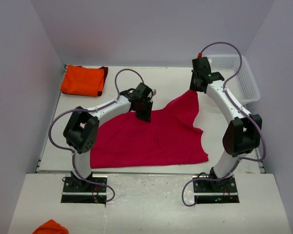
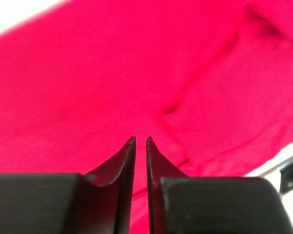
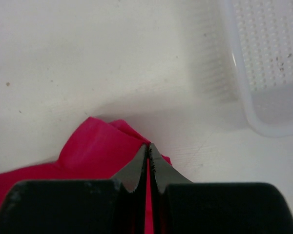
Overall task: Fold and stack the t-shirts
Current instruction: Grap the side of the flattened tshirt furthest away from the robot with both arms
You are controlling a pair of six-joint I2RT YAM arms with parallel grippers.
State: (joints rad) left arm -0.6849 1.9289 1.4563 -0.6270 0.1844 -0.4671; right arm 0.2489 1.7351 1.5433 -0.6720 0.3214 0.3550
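Observation:
The crimson-pink t-shirt [image 1: 151, 136] lies spread across the middle of the table, and its far right corner is pulled up and away. My right gripper [image 1: 195, 89] is shut on that corner, with a strip of pink cloth [image 3: 93, 146] pinched between the closed tips of the right gripper [image 3: 149, 146]. My left gripper [image 1: 143, 117] hangs over the shirt's far edge. In the left wrist view the left gripper [image 2: 141, 140] has its jaws parted by a narrow gap, with the pink cloth [image 2: 136, 73] filling the view beneath. The orange t-shirt [image 1: 82, 80], edged in dark maroon, lies folded at the far left corner.
A white lattice basket [image 1: 244, 80] stands at the far right, just beyond the right gripper, with its corner [image 3: 268, 73] close by in the right wrist view. Another orange cloth [image 1: 50, 227] pokes in at the bottom left, off the table. Walls enclose three sides.

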